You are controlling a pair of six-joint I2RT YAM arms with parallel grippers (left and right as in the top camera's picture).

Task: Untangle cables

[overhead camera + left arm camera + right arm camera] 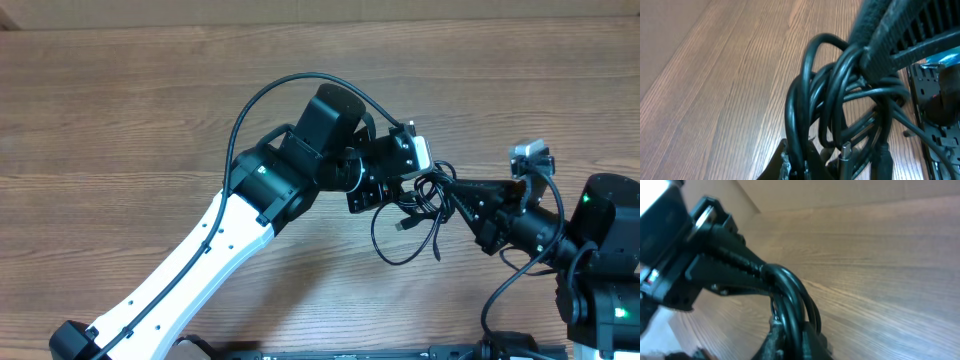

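Left tool [757, 271], right tool [867, 52] seemingly clamped on cables [408, 228].

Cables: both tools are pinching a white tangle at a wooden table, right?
Not quite: the cables are black, not white, as the overhead view shows. The rest holds: the left tool and the right tool both pinch the tangle at the wooden table.

A brown wood-grain table [120, 120] fills nearly the whole overhead view, its grain running left to right in long dark and light streaks. A paler tan strip [200, 8] runs along the top edge. In the right wrist view, a plain beige surface [840, 192] rises behind the table.
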